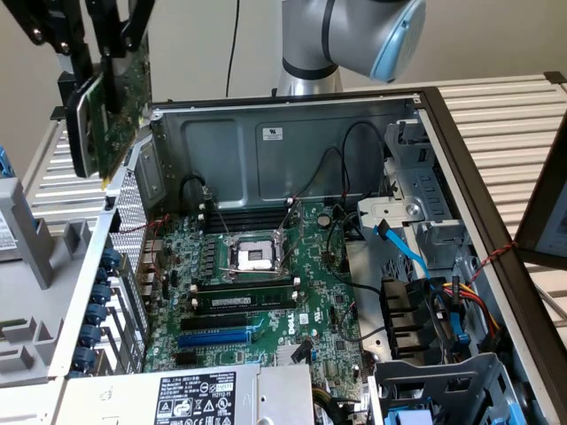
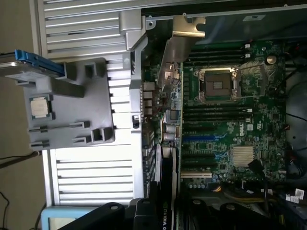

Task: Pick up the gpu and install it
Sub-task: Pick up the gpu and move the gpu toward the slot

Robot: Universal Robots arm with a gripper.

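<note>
At the exterior view's left, the fingers (image 1: 128, 31) are gripping the gpu (image 1: 111, 106), which is hanging upright in the air above the left wall of the open computer case (image 1: 292, 133); the case is holding the motherboard (image 1: 310, 292), lying flat, with one memory stick (image 1: 244, 301) sitting in a slot; cables (image 1: 416, 257) are crowding the drive bay at the right.

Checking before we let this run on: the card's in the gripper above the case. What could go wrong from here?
1. The gpu hangs in the gripper over the perforated case wall. Its silver bracket could catch that rim going down.
2. Black cables run along the motherboard's right side and might get pinched.
3. It is held by one edge, so it may tilt and seat crooked.
</note>
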